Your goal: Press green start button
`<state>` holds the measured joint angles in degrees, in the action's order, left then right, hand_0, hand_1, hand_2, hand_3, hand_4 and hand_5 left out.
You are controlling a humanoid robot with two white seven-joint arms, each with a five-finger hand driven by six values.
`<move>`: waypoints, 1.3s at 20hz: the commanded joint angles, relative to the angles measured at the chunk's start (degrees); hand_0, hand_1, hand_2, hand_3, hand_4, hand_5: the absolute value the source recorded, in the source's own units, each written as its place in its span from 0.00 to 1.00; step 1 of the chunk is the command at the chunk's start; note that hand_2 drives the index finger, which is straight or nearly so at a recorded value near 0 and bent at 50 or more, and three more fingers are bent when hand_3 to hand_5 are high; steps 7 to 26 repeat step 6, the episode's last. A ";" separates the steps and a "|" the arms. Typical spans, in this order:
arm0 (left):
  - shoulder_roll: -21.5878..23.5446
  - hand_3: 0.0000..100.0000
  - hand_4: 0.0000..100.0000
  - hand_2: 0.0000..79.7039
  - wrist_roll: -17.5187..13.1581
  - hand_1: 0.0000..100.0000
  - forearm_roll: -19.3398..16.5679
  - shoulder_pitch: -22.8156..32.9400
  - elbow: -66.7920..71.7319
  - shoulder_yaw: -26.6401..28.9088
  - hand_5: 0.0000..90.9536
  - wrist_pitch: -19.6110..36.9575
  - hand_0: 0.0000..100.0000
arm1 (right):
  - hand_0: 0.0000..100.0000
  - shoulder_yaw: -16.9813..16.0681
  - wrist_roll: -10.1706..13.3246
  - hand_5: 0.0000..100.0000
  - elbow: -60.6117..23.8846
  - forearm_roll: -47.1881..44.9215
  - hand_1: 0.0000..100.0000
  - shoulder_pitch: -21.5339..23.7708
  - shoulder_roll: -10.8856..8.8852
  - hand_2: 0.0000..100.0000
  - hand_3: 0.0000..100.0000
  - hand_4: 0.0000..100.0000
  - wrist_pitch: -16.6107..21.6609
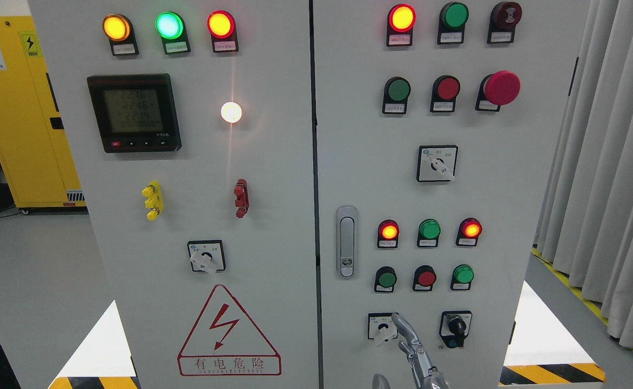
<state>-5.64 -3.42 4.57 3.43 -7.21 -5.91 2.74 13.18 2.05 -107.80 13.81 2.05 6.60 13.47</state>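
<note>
My right hand (409, 346), one finger extended and holding nothing, is low on the cabinet door (511, 178), below the green button (386, 279). I judge I must go up-left and push.

Green start button (386, 279): round, dark green, unlit, black collar with small label below. Sits flush on right cabinet door, leftmost in lower button row, left of a red one, under a lit red lamp.
</note>
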 commanded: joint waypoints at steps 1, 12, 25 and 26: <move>0.01 0.00 0.00 0.00 -0.01 0.56 0.00 0.00 0.00 0.02 0.00 -0.01 0.12 | 0.69 1.23 -0.03 0.00 1.18 -0.80 0.61 0.32 -0.01 0.00 0.00 0.00 -0.02; 0.01 0.00 0.00 0.00 -0.01 0.56 0.00 0.00 0.00 0.02 0.00 -0.01 0.12 | 0.68 1.05 -0.03 0.00 0.75 -0.71 0.61 1.46 -0.01 0.00 0.00 0.00 -0.02; 0.01 0.00 0.00 0.00 -0.01 0.56 0.00 0.00 0.00 0.02 0.00 -0.01 0.12 | 0.68 1.05 -0.03 0.00 0.75 -0.71 0.61 1.46 -0.01 0.00 0.00 0.00 -0.02; 0.01 0.00 0.00 0.00 -0.01 0.56 0.00 0.00 0.00 0.02 0.00 -0.01 0.12 | 0.68 1.05 -0.03 0.00 0.75 -0.71 0.61 1.46 -0.01 0.00 0.00 0.00 -0.02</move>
